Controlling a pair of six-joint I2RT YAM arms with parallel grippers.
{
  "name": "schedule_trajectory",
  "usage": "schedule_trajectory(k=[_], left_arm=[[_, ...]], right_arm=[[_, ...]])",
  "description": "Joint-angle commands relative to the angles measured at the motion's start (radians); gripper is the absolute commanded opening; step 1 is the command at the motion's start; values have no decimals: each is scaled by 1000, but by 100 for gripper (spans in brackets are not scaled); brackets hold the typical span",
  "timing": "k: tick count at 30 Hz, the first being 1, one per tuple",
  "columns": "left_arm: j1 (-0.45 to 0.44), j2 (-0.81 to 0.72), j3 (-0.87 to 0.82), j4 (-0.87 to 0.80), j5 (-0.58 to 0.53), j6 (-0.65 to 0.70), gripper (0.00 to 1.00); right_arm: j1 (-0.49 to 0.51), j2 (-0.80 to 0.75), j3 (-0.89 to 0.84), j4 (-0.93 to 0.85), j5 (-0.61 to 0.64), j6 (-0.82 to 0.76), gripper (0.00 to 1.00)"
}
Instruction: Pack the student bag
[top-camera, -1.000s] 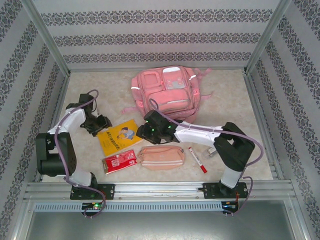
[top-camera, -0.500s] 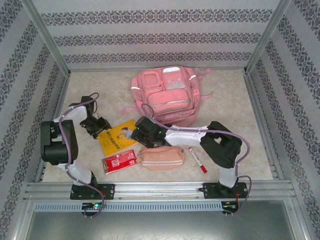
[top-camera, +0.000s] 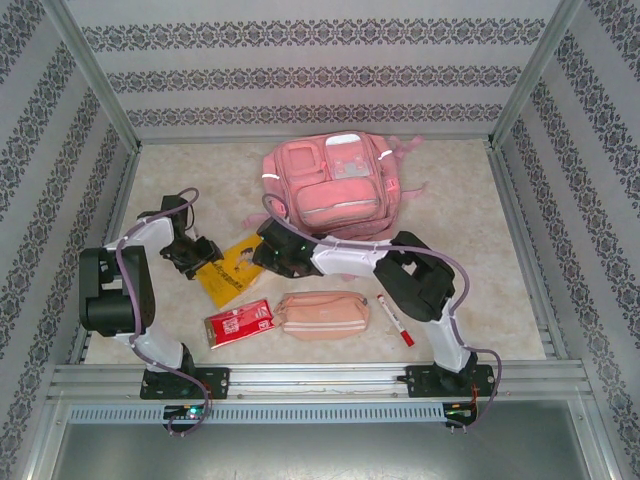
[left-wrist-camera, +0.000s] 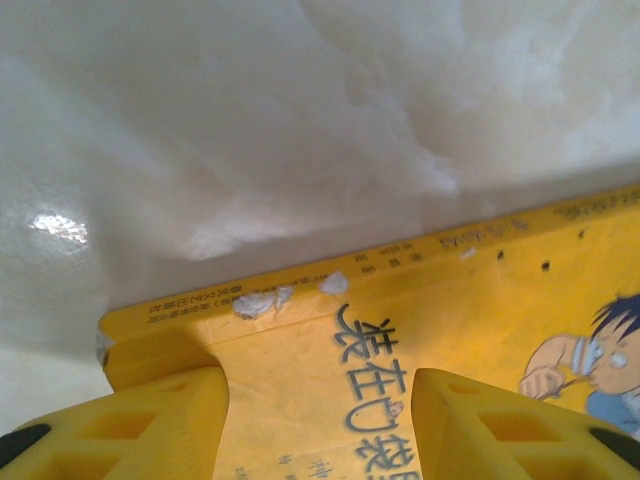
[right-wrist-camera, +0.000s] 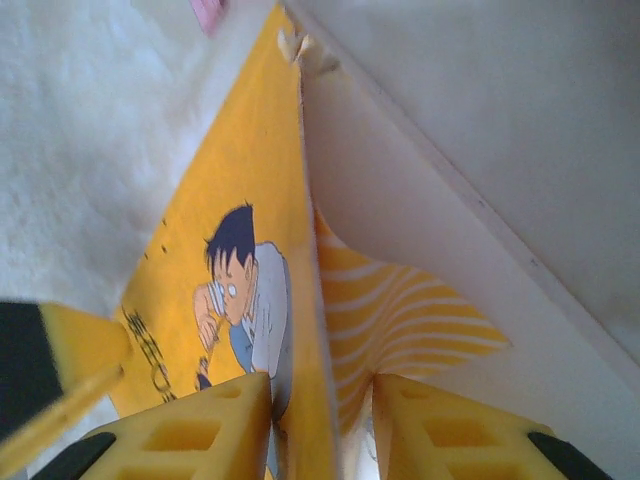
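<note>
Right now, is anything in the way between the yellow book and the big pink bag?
No object lies on the table between the yellow book and the student bag. The right arm's fingers straddle the book's edge on the bag side.

Before me on the marbled table: a yellow cartoon-covered book, its cover parted from a striped inner page (spine edge scuffed white). Nearby lie a red packet, a pink zip pouch just beside it, and a red-and-white marker.
</note>
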Motion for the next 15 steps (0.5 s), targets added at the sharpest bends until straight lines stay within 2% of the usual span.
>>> schedule_trajectory(k=[1, 4, 9, 12, 15], left_arm=[[-29, 6, -45, -102, -4, -1, 53], [-30, -79, -100, -81, -21, -63, 53], [-65, -201, -162, -79, 37, -156, 53], [-75, -276, -124, -142, 20, -145, 53], [-71, -318, -38, -191, -1, -38, 57]], right_arm=[[-58, 48, 75, -27, 21, -93, 35], [-95, 69, 112, -53, 22, -110, 37], [-135, 86, 200, -142, -34, -139, 47], [-132, 37, 192, -213, -40, -100, 52], [-111, -7, 166, -263, -60, -45, 54]])
